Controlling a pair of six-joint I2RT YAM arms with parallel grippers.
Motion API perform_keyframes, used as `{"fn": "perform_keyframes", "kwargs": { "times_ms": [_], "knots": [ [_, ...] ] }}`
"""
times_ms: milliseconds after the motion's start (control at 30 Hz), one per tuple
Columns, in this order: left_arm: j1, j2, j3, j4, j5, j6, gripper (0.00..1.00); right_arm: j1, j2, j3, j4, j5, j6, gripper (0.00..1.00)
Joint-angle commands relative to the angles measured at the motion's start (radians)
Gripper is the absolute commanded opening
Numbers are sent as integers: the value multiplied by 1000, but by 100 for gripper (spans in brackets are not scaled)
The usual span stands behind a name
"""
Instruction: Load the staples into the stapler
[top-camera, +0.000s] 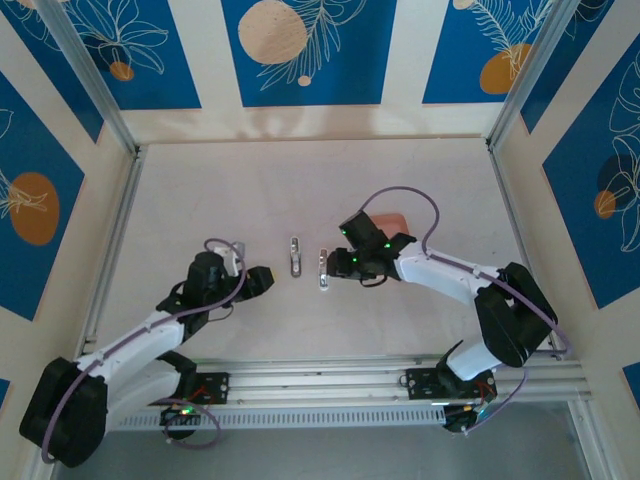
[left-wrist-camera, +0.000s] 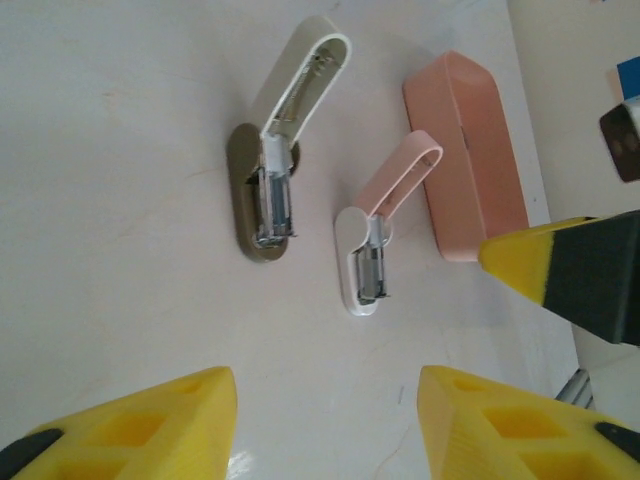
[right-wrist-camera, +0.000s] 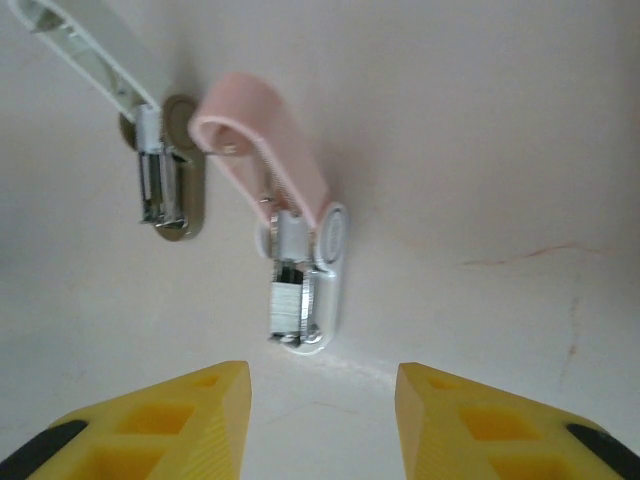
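The left gripper (left-wrist-camera: 325, 388) and the right gripper (right-wrist-camera: 322, 378) both hold their jaws part open and empty, one on each side of the pink stapler (right-wrist-camera: 300, 262). It lies on the tabletop (top-camera: 220, 190) with its lid swung up, and a white stapler (left-wrist-camera: 275, 180), likewise open, is just left of it. Beyond it to the right sits the pink tray (left-wrist-camera: 465, 150); its inside is hidden, so the staples cannot be made out.

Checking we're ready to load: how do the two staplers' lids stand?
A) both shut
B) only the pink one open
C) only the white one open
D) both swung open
D: the white-lidded stapler and the pink-lidded stapler both have lids raised off their bases.
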Motion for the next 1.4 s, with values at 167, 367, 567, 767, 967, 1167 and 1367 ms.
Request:
{"fn": "perform_keyframes", "kwargs": {
  "times_ms": [167,367,567,767,967,1167,1367],
  "knots": [
    [-121,300,195,61,51,-33,40,-78,-47,-120,157,-168,-7,43],
    [-166,486,298,90,78,-39,33,-90,-53,-138,172,-178,-26,42],
    [-190,595,381,77,96,-25,31,-91,-46,-137,183,-187,-48,42],
    [-208,676,437,56,105,-15,32,-93,-38,-146,194,-196,-55,42],
    [-217,714,476,-15,89,22,34,-95,-33,-153,208,-204,-53,42],
    [-224,744,494,-33,86,31,34,-95,-30,-155,213,-207,-54,41],
    [-225,759,501,-53,84,41,34,-97,-32,-162,211,-208,-52,42]
  ]
}}
